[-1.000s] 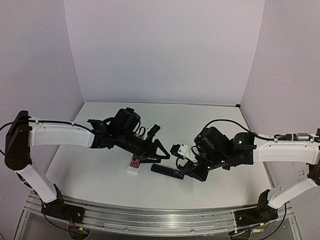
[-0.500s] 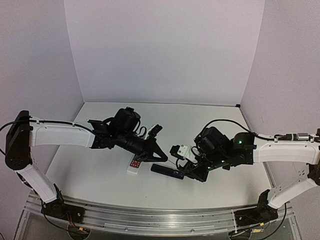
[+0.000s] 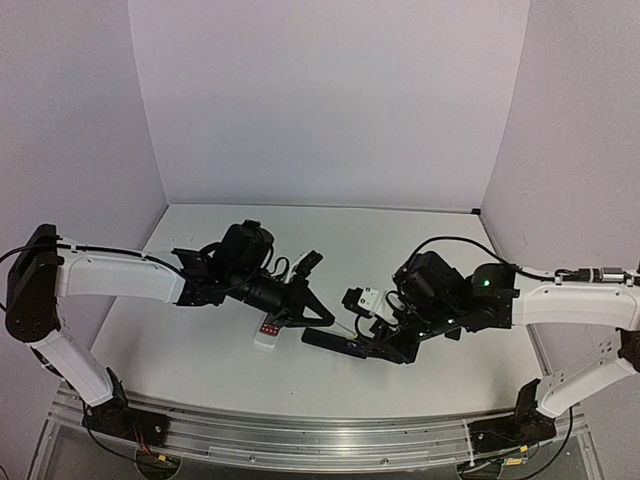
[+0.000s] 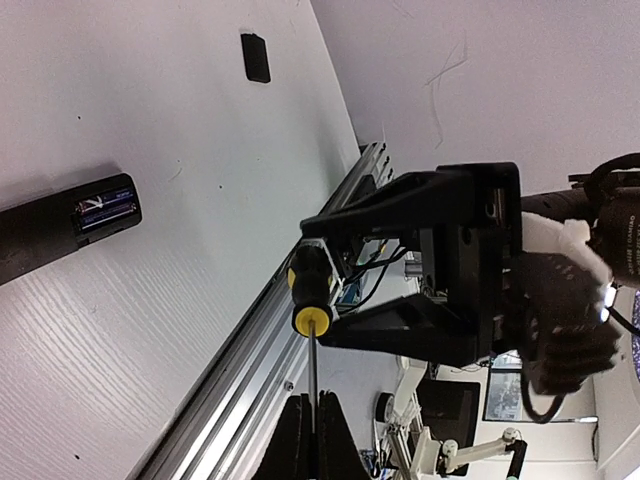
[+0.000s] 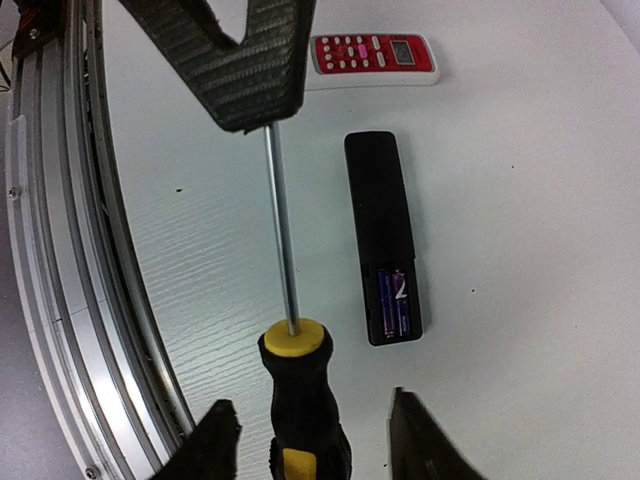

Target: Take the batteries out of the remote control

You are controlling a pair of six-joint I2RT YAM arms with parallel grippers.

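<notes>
The left tool (image 4: 310,420) is clenched on the thin metal shaft of the screwdriver (image 5: 300,370), holding it up off the worktop (image 5: 520,200). The right tool (image 5: 305,440) straddles the yellow-and-black handle, its fingers (image 5: 218,442) spread, with a gap showing on either side. From the right wrist, the black remote control (image 5: 385,230) lies flat at 3 o'clock of the shaft. Its compartment is open at the 6 o'clock end, and the batteries (image 5: 396,300) sit inside, side by side. At 12 o'clock of it rests the white remote (image 5: 372,55), red panel up.
</notes>
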